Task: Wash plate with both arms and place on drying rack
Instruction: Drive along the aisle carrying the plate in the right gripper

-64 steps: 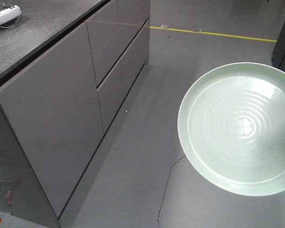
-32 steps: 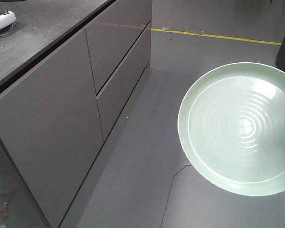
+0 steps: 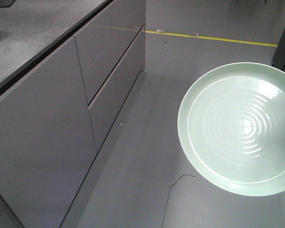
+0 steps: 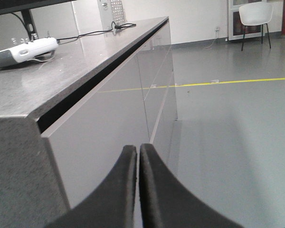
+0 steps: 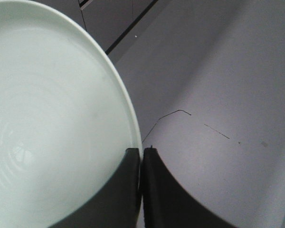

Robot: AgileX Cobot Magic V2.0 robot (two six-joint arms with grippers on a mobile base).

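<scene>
The plate [image 3: 240,128] hangs face-up over the grey floor [image 3: 147,142] at the right of the scene, well apart from the cabinet [image 3: 61,128] on the left. The right gripper [image 5: 141,154] pinches the plate's rim, its two fingers pressed together on the edge (the plate fills the left of that wrist view). The left gripper [image 4: 138,149] is closed with nothing between its fingers, which touch, and it faces the cabinet front. A white device [image 4: 23,50] lies on the counter [image 4: 61,90]. A yellow line [image 3: 213,38] crosses the far floor, and a thin crack [image 3: 173,190] runs near the plate.
</scene>
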